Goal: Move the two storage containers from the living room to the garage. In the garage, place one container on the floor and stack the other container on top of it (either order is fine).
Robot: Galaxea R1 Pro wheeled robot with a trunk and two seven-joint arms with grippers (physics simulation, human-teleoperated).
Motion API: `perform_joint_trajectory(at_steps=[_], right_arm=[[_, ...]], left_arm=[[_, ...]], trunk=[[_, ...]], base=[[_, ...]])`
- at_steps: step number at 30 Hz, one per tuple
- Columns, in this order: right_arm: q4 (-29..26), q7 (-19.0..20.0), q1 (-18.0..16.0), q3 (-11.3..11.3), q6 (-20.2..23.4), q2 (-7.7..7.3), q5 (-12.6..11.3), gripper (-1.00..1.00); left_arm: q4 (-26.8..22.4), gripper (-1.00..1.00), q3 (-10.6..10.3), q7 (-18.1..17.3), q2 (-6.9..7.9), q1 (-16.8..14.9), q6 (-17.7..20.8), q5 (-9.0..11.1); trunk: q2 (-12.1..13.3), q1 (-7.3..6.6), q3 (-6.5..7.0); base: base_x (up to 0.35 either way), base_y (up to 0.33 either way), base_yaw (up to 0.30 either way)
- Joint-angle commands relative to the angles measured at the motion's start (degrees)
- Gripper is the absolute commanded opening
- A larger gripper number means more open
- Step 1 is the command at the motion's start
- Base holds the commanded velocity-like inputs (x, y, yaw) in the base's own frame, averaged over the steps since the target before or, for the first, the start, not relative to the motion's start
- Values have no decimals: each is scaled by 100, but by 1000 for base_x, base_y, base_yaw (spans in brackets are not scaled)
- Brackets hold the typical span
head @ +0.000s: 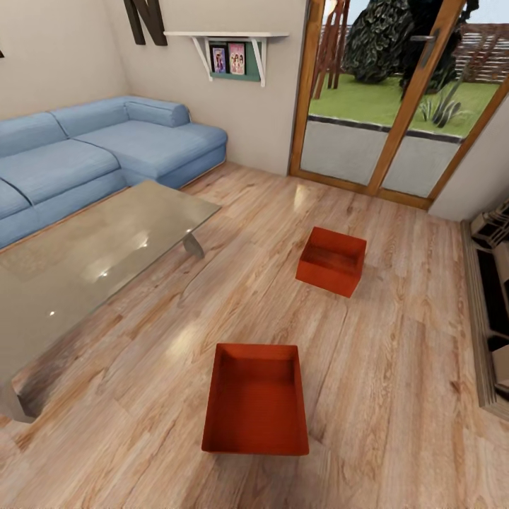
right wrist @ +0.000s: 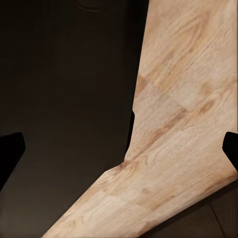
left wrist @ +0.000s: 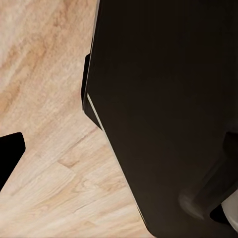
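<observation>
I am in the living room, over its light wood plank floor. Two red-orange open-top storage containers stand on the planks, both empty. The near one lies just ahead of me, its long side pointing away. Farther off and to the right, the other container sits turned at an angle. In the left wrist view a black fingertip shows beside my dark body over bare planks. My right gripper has its fingertips far apart, open, with my dark body and wood between them. The garage and its floor are out of view.
A glass coffee table stands at the left, with a blue sofa behind it. Wood-framed glass doors line the far wall. The dark fireplace edges the right side. Open planks lie between and around the containers.
</observation>
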Motion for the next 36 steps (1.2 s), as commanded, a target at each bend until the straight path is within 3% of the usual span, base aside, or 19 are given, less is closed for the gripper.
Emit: perform_joint_trajectory(at_steps=[1, 36], right_arm=[[15, -28, -6, 17, -25, 0, 40, 100], [-9, -63, -6, -35, -26, 25, 22, 100]], left_arm=[[3, 100, -7, 4, 0, -2, -16, 26], [3, 100, -3, 3, 0, -2, -16, 35]], trunk=[[-2, 0, -3], [-2, 0, -3]], base=[[0, 0, 0], [0, 0, 0]])
